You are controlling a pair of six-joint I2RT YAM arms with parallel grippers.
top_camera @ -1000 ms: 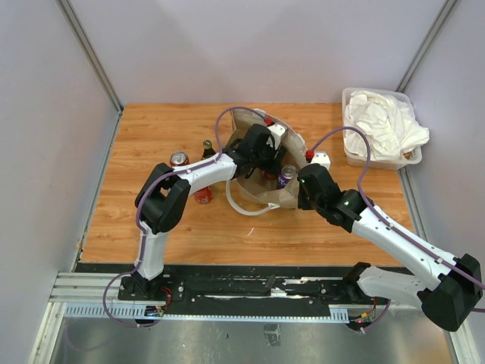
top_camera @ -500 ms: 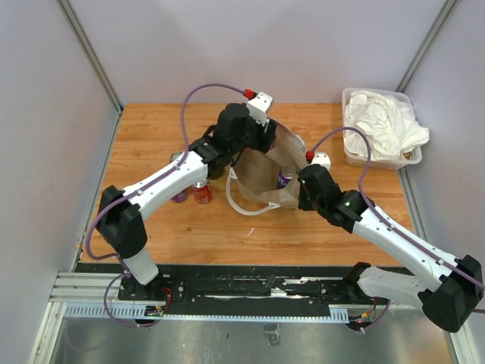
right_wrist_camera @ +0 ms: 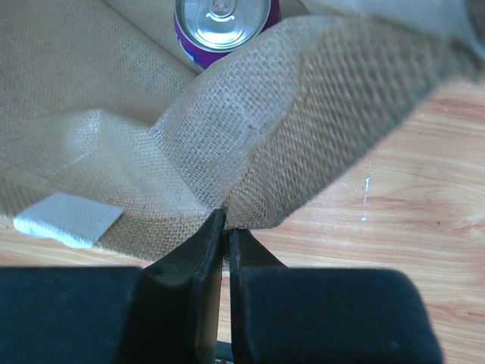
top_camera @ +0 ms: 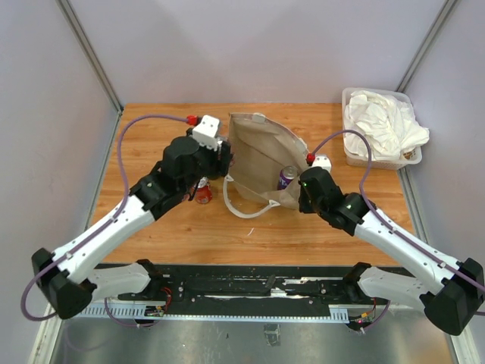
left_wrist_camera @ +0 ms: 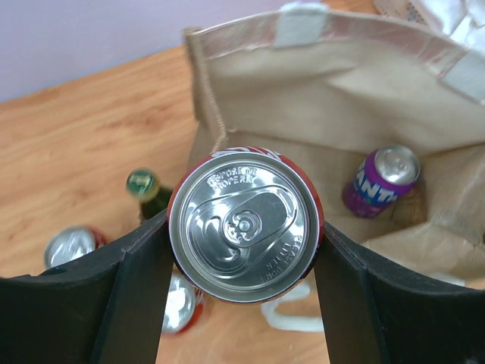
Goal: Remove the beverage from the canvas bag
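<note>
The red drink can with a shiny silver top (left_wrist_camera: 246,225) is squeezed tight between the two black fingers of my left gripper (left_wrist_camera: 244,262). It is tipped well over. It hangs in the air just past the 9 o'clock side of the tan-brown canvas bag (top_camera: 261,152), so I think it is out of the bag.

My right gripper (right_wrist_camera: 225,227) is pinched closed on the bag's rough rim at about 4 o'clock. I think this helps the mouth stay open and stops the bag from sliding.

Now I need to put the red drink can down. I should turn it upright, carry it toward 9 o'clock over the brown wooden table (top_camera: 151,129), and go down slowly. I should let go only when its bottom sits flat on the wood.

A round purple drink can (left_wrist_camera: 379,178) stands inside the bag, near the 4 o'clock side.

Some things sit right under my left gripper. There is a dark glass bottle with a green cap (left_wrist_camera: 144,186) and two little cans with silver tops, one (left_wrist_camera: 70,246) and another (left_wrist_camera: 178,303). I could knock them over, so I should pick a bare spot. The bag's white loop handle (top_camera: 246,208) lies on the table at 6 o'clock and could make a can tip.

Far off at 2 o'clock is a clear plastic bin (top_camera: 348,98) of white cloth (top_camera: 383,121). It is not in my way.
</note>
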